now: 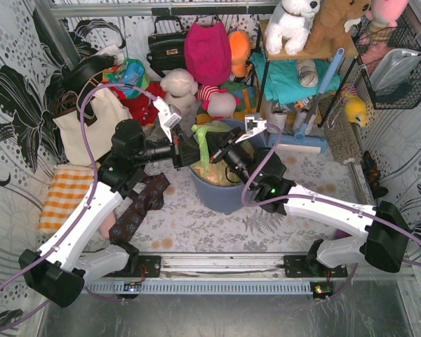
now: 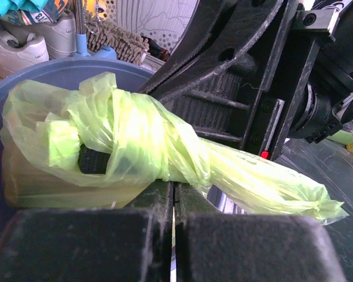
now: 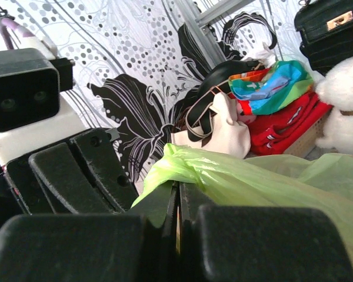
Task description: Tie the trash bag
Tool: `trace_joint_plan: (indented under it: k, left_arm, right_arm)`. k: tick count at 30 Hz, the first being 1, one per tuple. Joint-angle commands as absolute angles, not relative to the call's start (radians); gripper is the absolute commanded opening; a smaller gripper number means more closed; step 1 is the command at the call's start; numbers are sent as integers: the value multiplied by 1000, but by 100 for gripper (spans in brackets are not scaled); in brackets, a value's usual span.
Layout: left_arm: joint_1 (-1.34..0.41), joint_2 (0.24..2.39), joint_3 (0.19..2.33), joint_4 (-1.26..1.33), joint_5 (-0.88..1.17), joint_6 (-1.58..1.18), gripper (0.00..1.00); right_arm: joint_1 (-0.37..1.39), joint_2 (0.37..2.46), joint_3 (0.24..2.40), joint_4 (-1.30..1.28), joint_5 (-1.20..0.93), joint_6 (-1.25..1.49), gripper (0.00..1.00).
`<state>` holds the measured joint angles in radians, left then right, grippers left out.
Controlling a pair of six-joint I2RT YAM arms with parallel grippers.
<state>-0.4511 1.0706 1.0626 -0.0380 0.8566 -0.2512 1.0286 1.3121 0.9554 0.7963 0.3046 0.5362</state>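
The trash bag (image 1: 205, 142) is light green and sits in the round blue-grey bin (image 1: 224, 193). Its top is gathered and twisted into a knot-like wrap above the bin. In the left wrist view the bag (image 2: 135, 141) wraps around itself, with a tail running right. My left gripper (image 1: 187, 152) (image 2: 174, 187) is shut, its tips pinching bag plastic just under the wrap. My right gripper (image 1: 223, 150) (image 3: 177, 191) is shut on a twisted strand of the bag (image 3: 223, 170). The two grippers face each other closely over the bin.
A brown patterned cloth (image 1: 142, 203) lies left of the bin, and an orange checked cloth (image 1: 64, 196) lies farther left. Bags, plush toys and clothes (image 1: 207, 53) crowd the back. A mop (image 1: 305, 144) lies behind the bin on the right.
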Motion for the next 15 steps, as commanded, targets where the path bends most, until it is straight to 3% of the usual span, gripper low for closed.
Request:
trace_joint_plan:
  k: [1, 15]
  left_arm:
    - [-455, 1078, 1064, 15, 891, -261, 0]
    - [-457, 1073, 1091, -121, 1017, -204, 0]
  right_arm:
    - [1031, 1322, 918, 942, 229, 509, 0]
    - [1018, 1369, 835, 1156, 255, 505, 0]
